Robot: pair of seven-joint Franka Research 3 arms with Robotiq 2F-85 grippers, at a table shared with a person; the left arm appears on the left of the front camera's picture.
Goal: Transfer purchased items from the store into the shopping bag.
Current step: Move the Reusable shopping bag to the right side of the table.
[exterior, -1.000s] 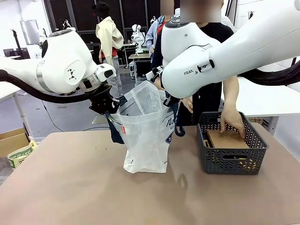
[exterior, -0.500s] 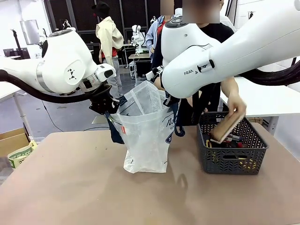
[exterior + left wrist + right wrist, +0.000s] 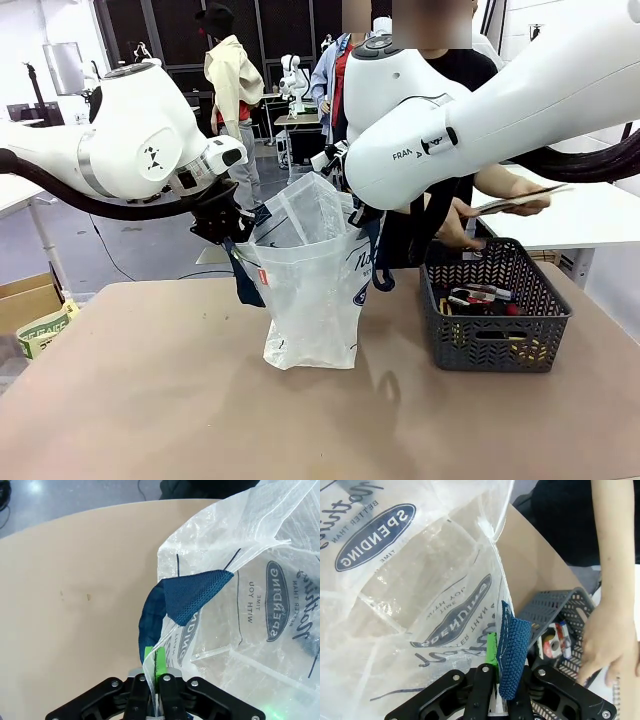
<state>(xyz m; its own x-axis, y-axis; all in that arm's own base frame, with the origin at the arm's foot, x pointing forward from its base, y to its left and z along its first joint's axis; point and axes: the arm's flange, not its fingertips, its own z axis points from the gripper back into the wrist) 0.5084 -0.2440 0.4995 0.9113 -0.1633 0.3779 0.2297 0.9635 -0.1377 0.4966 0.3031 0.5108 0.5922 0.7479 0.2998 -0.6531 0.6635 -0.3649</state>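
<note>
Plastic shopping bag [image 3: 310,300] hangs btwn L gripper [image 3: 155,662] + R gripper [image 3: 496,655], clamped on rim.

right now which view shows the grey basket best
The front view: the whole grey basket sits on the table, goods inside visible. The right wrist view catches one end of it past the shopping bag.

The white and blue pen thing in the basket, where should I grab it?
Probably pinch the pen-like item across its narrow middle, coming straight down from above: it lies flat on top of the other goods, and the walls of the mesh basket block the sides.
</note>
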